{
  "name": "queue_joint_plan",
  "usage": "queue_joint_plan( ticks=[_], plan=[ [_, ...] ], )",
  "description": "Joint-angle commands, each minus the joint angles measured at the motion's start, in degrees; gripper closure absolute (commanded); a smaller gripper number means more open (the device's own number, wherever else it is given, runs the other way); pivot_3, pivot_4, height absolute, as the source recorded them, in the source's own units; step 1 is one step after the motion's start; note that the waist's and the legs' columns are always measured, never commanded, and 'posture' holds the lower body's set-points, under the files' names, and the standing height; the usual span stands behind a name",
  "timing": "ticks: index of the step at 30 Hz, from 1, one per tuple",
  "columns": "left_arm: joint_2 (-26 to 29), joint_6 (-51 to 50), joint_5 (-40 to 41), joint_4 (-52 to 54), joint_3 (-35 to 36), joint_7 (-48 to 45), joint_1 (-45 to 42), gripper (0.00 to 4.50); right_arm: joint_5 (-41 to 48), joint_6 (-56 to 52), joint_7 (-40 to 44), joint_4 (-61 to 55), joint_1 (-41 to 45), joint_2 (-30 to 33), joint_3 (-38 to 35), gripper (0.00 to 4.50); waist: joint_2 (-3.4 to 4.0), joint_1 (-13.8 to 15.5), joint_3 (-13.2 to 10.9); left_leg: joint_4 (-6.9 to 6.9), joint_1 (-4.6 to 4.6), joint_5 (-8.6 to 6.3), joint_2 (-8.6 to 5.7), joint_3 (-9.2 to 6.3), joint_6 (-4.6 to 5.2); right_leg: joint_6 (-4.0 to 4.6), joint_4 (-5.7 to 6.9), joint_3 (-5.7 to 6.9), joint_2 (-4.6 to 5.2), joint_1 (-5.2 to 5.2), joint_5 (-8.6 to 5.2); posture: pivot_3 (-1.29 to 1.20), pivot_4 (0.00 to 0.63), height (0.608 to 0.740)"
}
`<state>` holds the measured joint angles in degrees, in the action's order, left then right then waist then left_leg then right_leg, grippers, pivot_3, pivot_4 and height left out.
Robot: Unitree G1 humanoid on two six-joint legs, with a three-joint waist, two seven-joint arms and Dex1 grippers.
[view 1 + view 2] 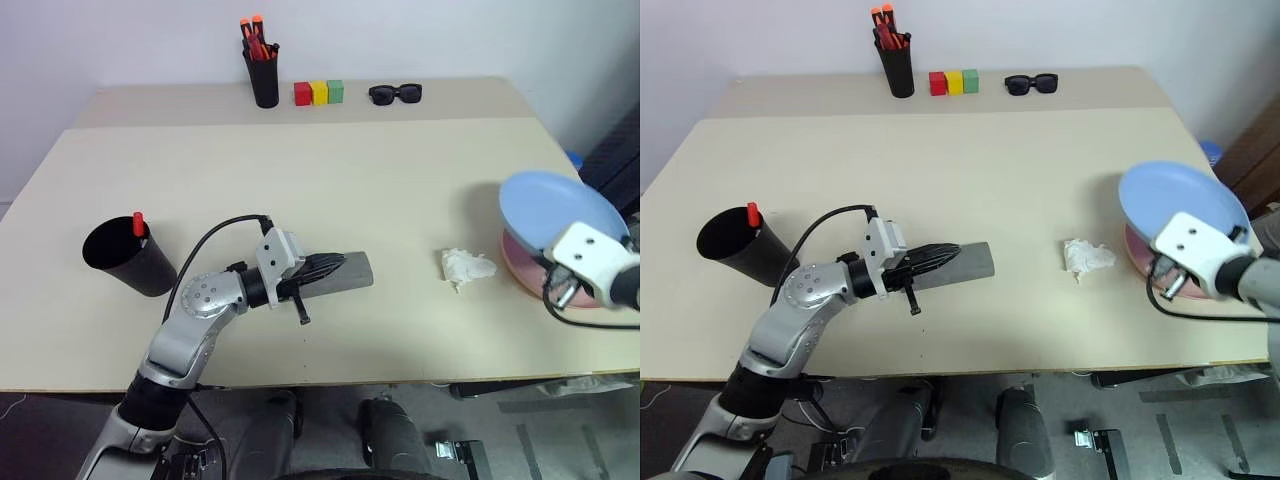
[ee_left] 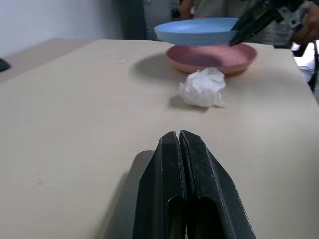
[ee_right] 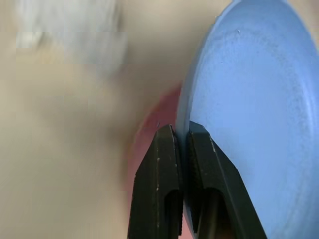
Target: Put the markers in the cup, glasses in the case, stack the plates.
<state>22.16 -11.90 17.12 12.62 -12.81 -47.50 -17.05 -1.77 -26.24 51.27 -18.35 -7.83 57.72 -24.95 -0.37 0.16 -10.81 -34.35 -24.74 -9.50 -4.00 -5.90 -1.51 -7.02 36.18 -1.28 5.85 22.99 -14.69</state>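
My right gripper (image 3: 182, 134) is shut on the rim of the light blue plate (image 1: 555, 205). It holds that plate tilted just above the salmon pink plate (image 1: 522, 268) at the table's right edge. The grey case (image 1: 350, 275) lies flat near the front middle, lid down. My left gripper (image 1: 338, 263) is shut with nothing between its fingers and lies level on top of the case. The wide black cup (image 1: 125, 258) stands at the left, with a red-orange marker (image 1: 138, 222) sticking out of it. The glasses are at the back edge.
A crumpled white tissue (image 1: 465, 266) lies between the case and the plates. At the back edge stand a tall black cup of orange-capped markers (image 1: 262, 70), three coloured blocks (image 1: 319, 93) and black sunglasses (image 1: 395, 93).
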Motion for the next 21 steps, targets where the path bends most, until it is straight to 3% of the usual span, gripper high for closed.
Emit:
queue_joint_plan(
  ticks=[1, 6, 12, 21],
  plan=[
    [-0.63, 3.14, -0.28, -0.47, -0.31, -1.42, -1.22, 4.50, 0.44, -1.08, -0.16, -3.00, -1.55, 0.33, -3.09, 3.52, -0.01, 0.08, 0.00, 0.00, 0.06, 0.00, 0.04, 0.01, 0.01, 0.01, 0.00, 0.01, 0.00, -0.07, -0.01, 0.00, 0.150, 0.740],
    [-0.48, 4.23, 0.19, 0.20, 0.00, -2.58, 0.80, 4.50, 5.81, -2.97, -0.13, -4.68, 3.08, -1.17, -2.25, 1.13, 0.00, 0.24, 0.00, 0.00, 0.24, -0.06, 0.06, 0.02, 0.08, -0.02, -0.10, 0.01, 0.04, -0.31, -0.04, 0.00, 0.150, 0.740],
    [0.12, 4.40, -0.64, 2.19, 0.02, -2.32, 3.74, 4.50, 12.51, -6.08, -0.23, -6.33, 9.08, -4.62, 3.24, 1.13, -0.06, 0.55, -0.02, 0.00, 0.25, -0.07, 0.06, -0.08, 0.09, -0.03, -0.11, 0.05, 0.05, -0.34, -0.06, 0.00, 0.150, 0.740],
    [-0.04, 2.75, -1.65, 5.61, -0.45, 0.30, 5.46, 4.50, 8.30, -3.15, -5.14, -0.27, 11.63, -8.04, 16.00, 1.13, -0.07, 0.60, -0.01, -0.01, 0.24, -0.09, 0.01, -0.11, 0.10, -0.02, -0.18, 0.05, 0.10, -0.37, -0.07, 0.00, 0.150, 0.740]
  ],
)
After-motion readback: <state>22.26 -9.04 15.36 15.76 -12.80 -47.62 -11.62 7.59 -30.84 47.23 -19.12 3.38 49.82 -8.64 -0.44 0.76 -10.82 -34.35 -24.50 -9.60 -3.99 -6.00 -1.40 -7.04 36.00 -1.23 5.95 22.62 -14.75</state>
